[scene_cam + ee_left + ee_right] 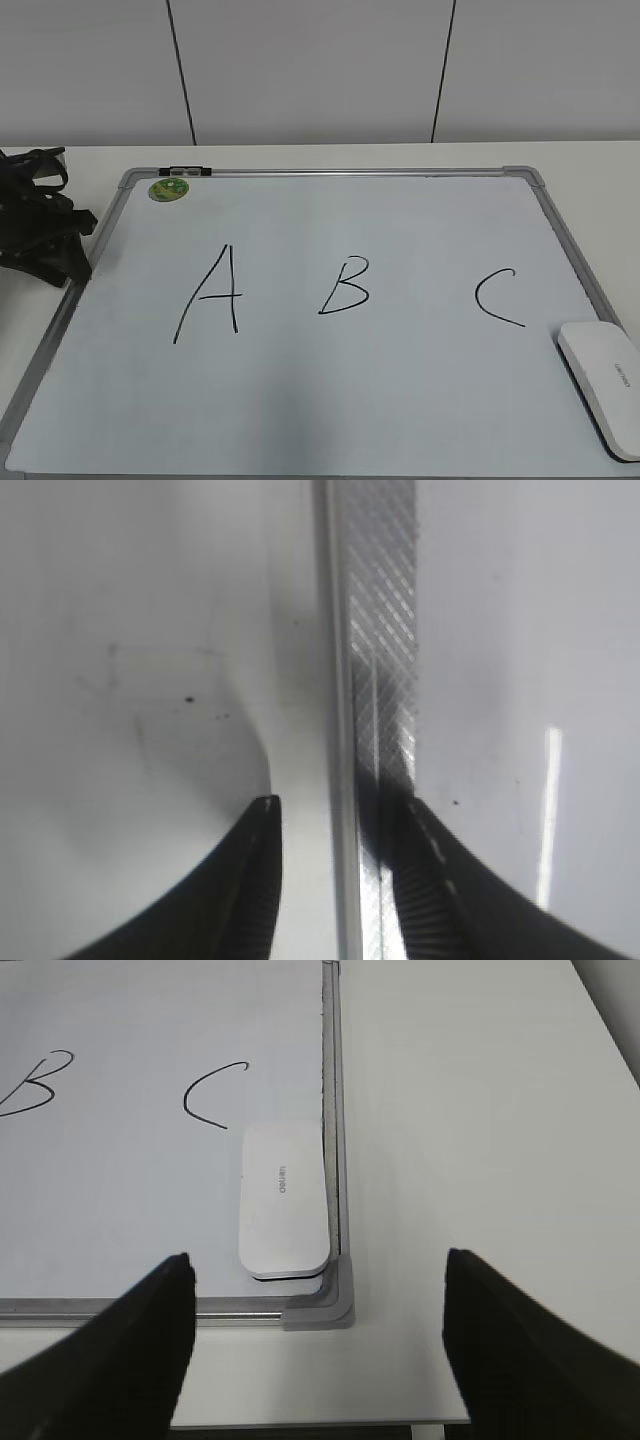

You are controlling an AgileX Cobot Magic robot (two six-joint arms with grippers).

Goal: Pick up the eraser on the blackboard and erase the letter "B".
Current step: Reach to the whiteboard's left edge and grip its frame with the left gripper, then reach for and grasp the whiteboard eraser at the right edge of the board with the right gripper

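Observation:
The white eraser (602, 383) lies on the blackboard (420, 400) at its near right corner; it also shows in the right wrist view (283, 1200), against the frame. The black letter "B" (346, 285) is drawn mid-board between "A" (208, 294) and "C" (497, 296); its right part shows in the right wrist view (35, 1084). My right gripper (318, 1265) is open and empty, above the board's corner cap (325, 1303), just short of the eraser. My left gripper (340, 805) is open, straddling the board's metal frame (380, 630). Only the left gripper shows in the exterior view.
A round green sticker (168, 189) sits at the board's far left corner. Black arm hardware (35, 225) lies left of the board. The white table (480, 1140) extends to the right of the board; its near edge (320, 1422) is close below the right gripper.

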